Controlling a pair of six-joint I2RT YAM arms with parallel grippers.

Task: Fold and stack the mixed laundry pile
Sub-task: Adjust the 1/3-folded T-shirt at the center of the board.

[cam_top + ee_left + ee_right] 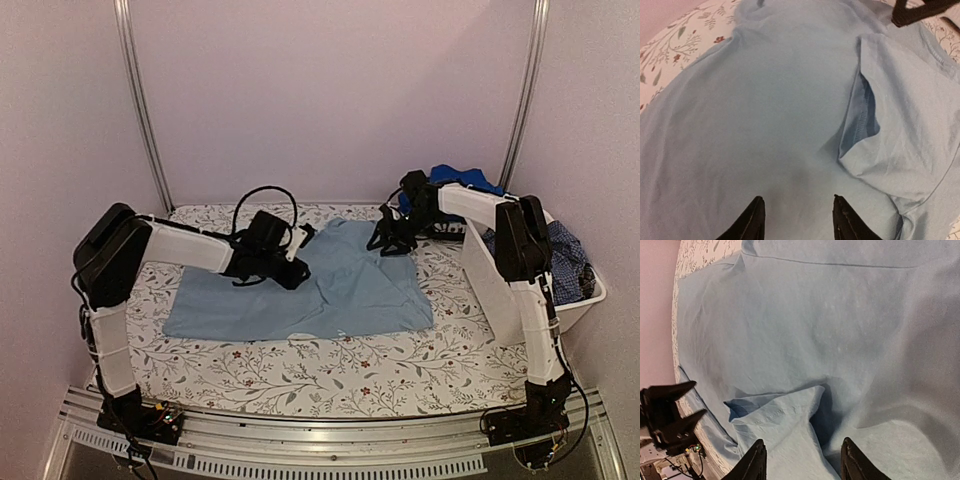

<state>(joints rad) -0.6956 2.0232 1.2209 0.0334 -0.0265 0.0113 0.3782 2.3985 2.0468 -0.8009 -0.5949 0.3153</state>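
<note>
From above: found the pale blue shirt [330, 295] spread over the middle of the surface [300, 375], long axis running left to right, most of the cloth lying toward the near edge from both arms. Saw the left jaws parted and empty over the shirt's middle, and the right jaws parted and empty at its far-right edge. Noted a royal blue garment [462, 178] behind the right arm and a dark check garment [568, 262] in the tub [585, 300], both well apart from the shirt.

From the left wrist: saw only shirt beneath the spread jaws, nothing gripped. Noted a loose sleeve [875, 125] doubled over ahead and to the right, with the right jaws just beyond it at the far corner.

From the right wrist: saw shirt again below released jaws, with what looked like that doubled sleeve just ahead and to the left, and the left jaws further left.

Judged the left arm nearer the shirt's middle and the right arm nearer the sleeve; judged the sleeve due for smoothing flat before any fold along the long axis
</note>
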